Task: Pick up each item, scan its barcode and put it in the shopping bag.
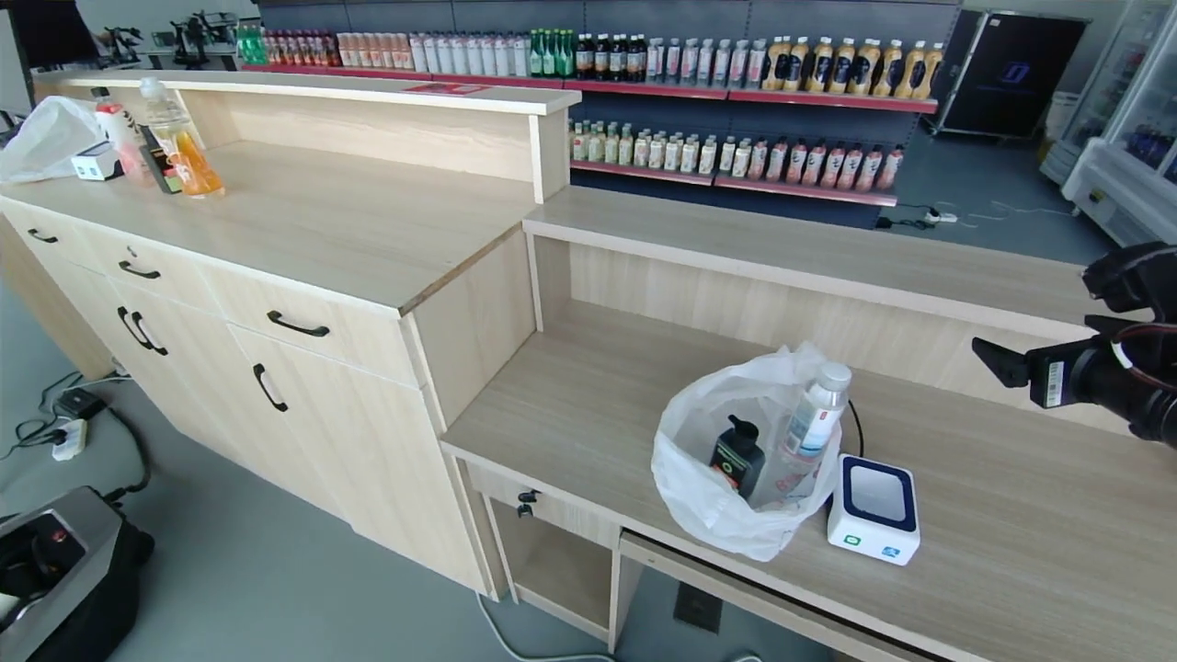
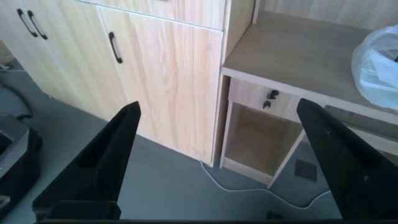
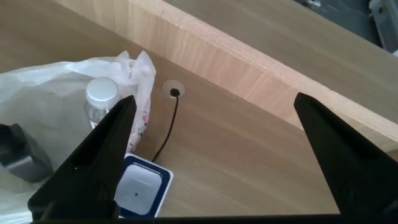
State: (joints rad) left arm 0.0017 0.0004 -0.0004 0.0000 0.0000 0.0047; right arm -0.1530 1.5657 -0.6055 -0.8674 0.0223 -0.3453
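Right hand point(image 1: 1057, 317) point(image 3: 214, 155): I see its fingers spread wide apart with nothing between them; it hangs above the lower tabletop point(image 1: 1011, 524), off to the right of the bag and the scanner
Left hand point(image 2: 214, 162): fingers wide apart as well, holding nothing; it sits high over the floor point(image 2: 155, 186), in front of the cabinet doors point(image 2: 168, 81)
Shopping bag point(image 1: 703, 501): thin white plastic, mouth open upward, standing on the lower tabletop near its front edge
In the bag: a dark pump bottle point(image 1: 737, 457) standing upright, and beside it a clear bottle point(image 1: 811, 428) with a white cap, leaning to the right, its cap above the bag's rim
Scanner point(image 1: 874, 508): small white box with a dark-framed window on top, just beside the bag on its right; the plastic seems to touch it
Cable point(image 3: 169, 127): black, runs from behind the scanner to a round hole point(image 3: 175, 92) in the tabletop by the back wall
Upper tabletop point(image 1: 349, 221): higher and to the left, its far end well apart from the bag
Items at that far end: an orange drink bottle point(image 1: 184, 152), a pink-labelled bottle point(image 1: 121, 138), a small white box point(image 1: 95, 163) and a dark pack point(image 1: 165, 170) leaning between the bottles; I can't tell what the pack is
Second bag point(image 1: 44, 138): crumpled white plastic, beside the small white box
Behind: store shelves point(image 1: 736, 92) with rows of bottles
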